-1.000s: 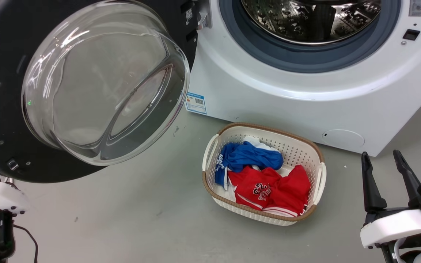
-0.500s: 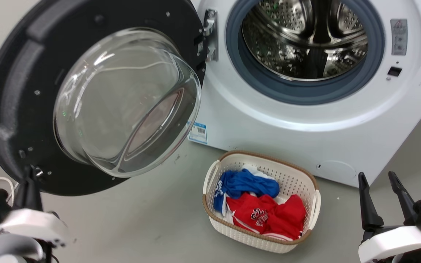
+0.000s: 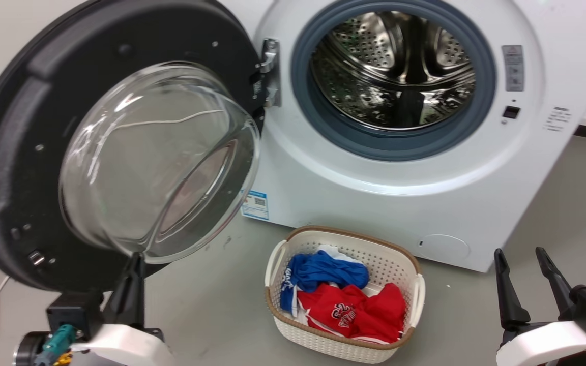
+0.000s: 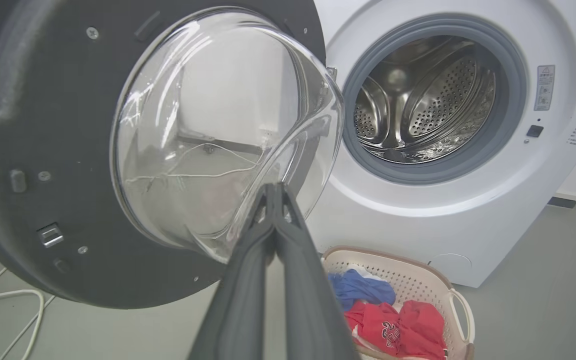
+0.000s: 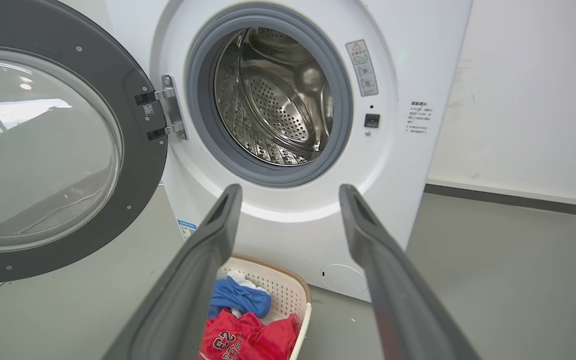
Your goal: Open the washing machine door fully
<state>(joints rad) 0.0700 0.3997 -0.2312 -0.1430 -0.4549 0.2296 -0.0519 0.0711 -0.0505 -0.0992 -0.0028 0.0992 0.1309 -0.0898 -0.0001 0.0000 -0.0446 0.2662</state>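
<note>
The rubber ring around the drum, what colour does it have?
Grey; the rubber ring shows best in the right wrist view.

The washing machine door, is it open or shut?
Open: the door hangs swung aside on its hinge, baring the steel drum.

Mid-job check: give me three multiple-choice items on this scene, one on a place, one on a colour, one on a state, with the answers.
1. Where is the laundry basket?
A. on the floor in front of the washing machine
B. on top of it
C. on a shelf

2. The clothes in the basket are mainly:
A. green and yellow
B. all black
C. blue and red

3. The washing machine door is:
A. latched shut
B. swung open on its hinge, drum exposed
C. lying flat on the floor

Answers: A, the basket sits on the grey floor below the machine's front; C, blue and red fabric fills it; B, the door stands clear of the opening.
</note>
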